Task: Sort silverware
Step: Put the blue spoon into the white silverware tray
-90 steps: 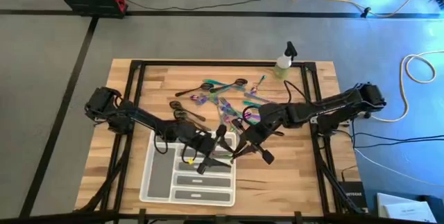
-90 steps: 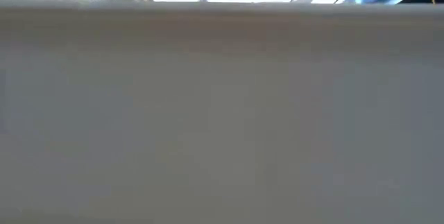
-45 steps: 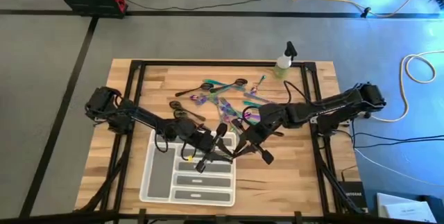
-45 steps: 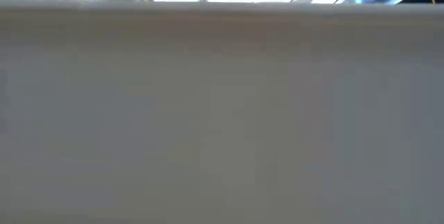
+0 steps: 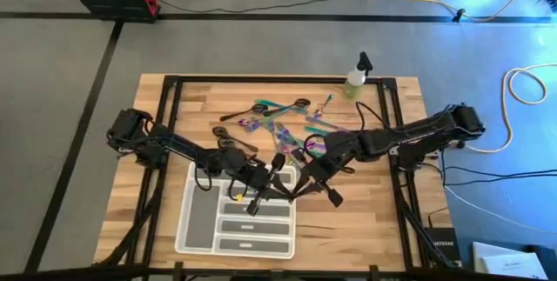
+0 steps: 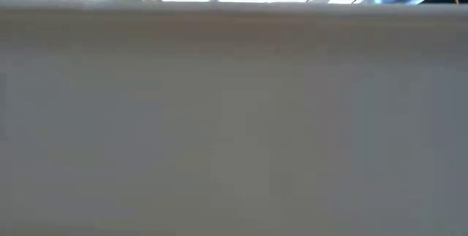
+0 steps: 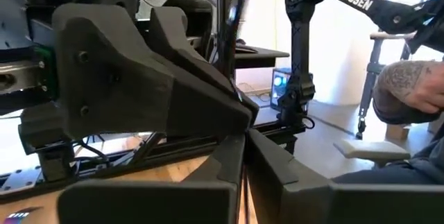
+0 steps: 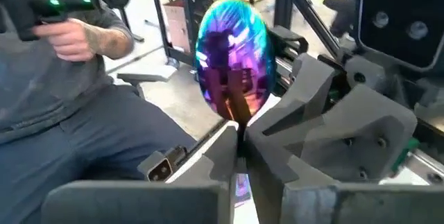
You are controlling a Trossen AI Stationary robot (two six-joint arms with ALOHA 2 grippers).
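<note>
Loose silverware (image 5: 280, 126), iridescent and dark, lies in a heap on the wooden table's far middle. My two grippers meet tip to tip above the far right corner of the white tray (image 5: 187, 229). My right gripper (image 5: 301, 185) is shut on an iridescent spoon (image 8: 232, 57), whose bowl stands up above the fingers. My left gripper (image 5: 277, 179) is shut on a slim dark piece (image 7: 232, 23) that I see edge-on. Whether that piece is the same spoon, I cannot tell. My left gripper pinches the slim piece's lower part (image 7: 242, 123) between its two fingers, coming level from the table's left. The piece stands upright above the fingers, clear of the table. My right gripper pinches the spoon at its neck (image 8: 240, 116), just below the bowl, between its two fingers. It comes from the table's right, and the bowl stands upright, lifted clear.
A spray bottle (image 5: 357, 76) stands at the far right of the table. The tray's wall (image 6: 234, 119) fills the low view. A seated person (image 8: 76, 113) shows beyond the table, and a forearm (image 7: 409, 89) shows in the left wrist view.
My left gripper has crept a little toward the far edge and toward my right gripper. Both stay shut.
</note>
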